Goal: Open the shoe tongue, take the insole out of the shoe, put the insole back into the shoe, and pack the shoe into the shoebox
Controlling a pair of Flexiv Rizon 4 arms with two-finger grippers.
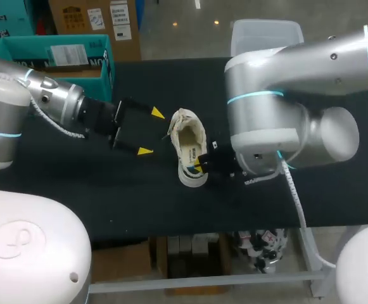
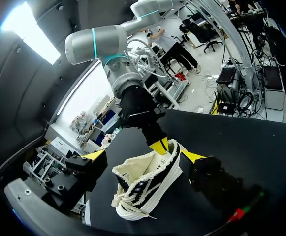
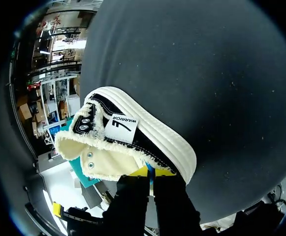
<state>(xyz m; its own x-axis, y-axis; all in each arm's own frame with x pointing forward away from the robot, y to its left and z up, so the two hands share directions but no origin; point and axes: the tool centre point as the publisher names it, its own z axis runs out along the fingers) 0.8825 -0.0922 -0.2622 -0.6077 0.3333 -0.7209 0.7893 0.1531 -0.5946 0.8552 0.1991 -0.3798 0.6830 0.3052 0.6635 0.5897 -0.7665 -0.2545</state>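
Observation:
A cream and black canvas shoe (image 1: 187, 147) stands on the black table (image 1: 107, 190), its opening facing up and the pale inside showing. My right gripper (image 1: 200, 164) is nearly shut inside the shoe's heel; in the right wrist view the yellow tips of the right gripper (image 3: 151, 172) are at the blue heel end of the insole. My left gripper (image 1: 151, 132) is open just left of the shoe's laced front. In the left wrist view the shoe (image 2: 147, 179) lies ahead of the left gripper (image 2: 143, 155), between its spread fingers and untouched, with the right gripper (image 2: 158, 146) in the heel.
A teal shoebox (image 1: 57, 54) sits at the table's back left corner, behind my left arm. A clear plastic bin (image 1: 266, 35) stands at the back edge on the right. My bulky right arm covers the table's right side.

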